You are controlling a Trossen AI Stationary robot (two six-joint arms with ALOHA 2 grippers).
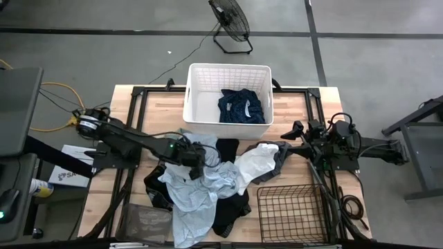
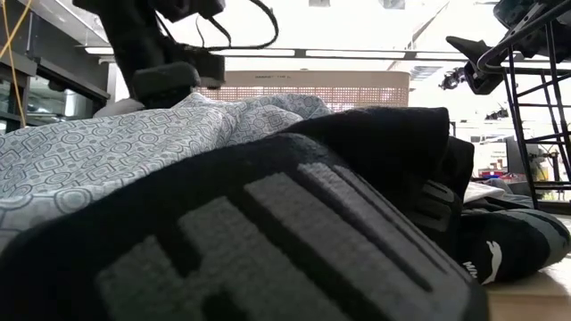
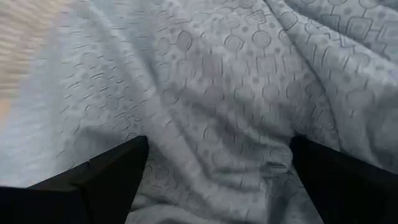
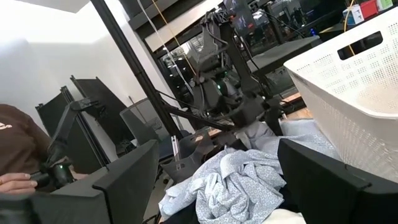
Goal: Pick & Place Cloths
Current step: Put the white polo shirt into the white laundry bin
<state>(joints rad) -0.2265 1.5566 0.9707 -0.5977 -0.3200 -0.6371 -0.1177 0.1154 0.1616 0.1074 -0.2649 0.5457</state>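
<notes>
Cloths lie heaped on the wooden table [image 1: 297,114] between the white basket [image 1: 228,92] and the wire basket [image 1: 291,213]. The light blue cloth [image 1: 197,190] is the largest; its long axis runs from the middle of the table toward the near edge, where one end reaches the rim. A black cloth [image 1: 232,207] lies beside it along the same line, and a white-grey cloth [image 1: 257,162] spreads toward the right arm. A navy dotted cloth [image 1: 241,106] sits crumpled inside the white basket. In the low view the black cloth [image 2: 294,232] fills the foreground, with the blue one [image 2: 116,147] behind it.

The left gripper [image 1: 196,164] is down on the pile's far end; its wrist view shows both fingers [image 3: 112,177] spread wide, the blue patterned fabric [image 3: 217,106] bunched between them. The right gripper [image 1: 299,131] hovers off the pile, near the white-grey cloth, fingers [image 4: 124,180] apart with nothing between them. A person's arm [image 4: 15,158] shows in the room beyond.
</notes>
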